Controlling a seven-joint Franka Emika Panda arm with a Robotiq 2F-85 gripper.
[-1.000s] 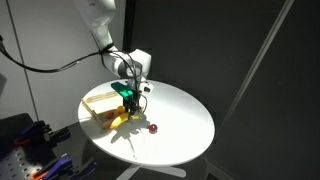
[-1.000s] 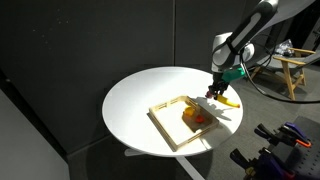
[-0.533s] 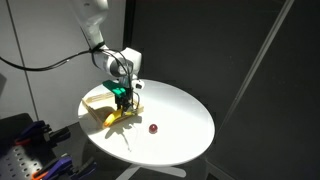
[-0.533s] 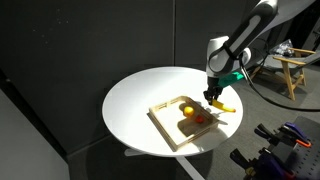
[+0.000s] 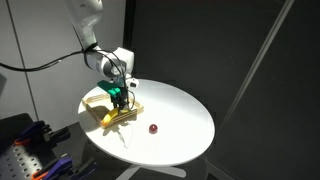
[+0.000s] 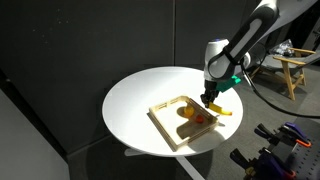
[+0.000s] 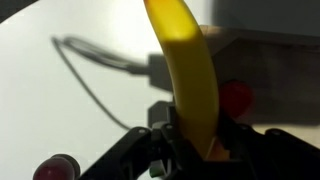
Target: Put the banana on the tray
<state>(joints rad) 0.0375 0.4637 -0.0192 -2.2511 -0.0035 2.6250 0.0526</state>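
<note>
While end effector (image 5: 121, 100) clamps banana (image 7: 190, 70) at tray (image 6: 168, 104) rim — red fruit (image 5: 153, 128) apart on table (image 5: 185, 110).

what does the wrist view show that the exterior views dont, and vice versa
Only the wrist view: a close-up of the gripper, its jaws clamped either side of the banana near its end.

Only the exterior views: the arm, the whole round white table and the tray as a full square.

Shared: the banana, the dark red fruit on the table, and at least part of the tray.
</note>
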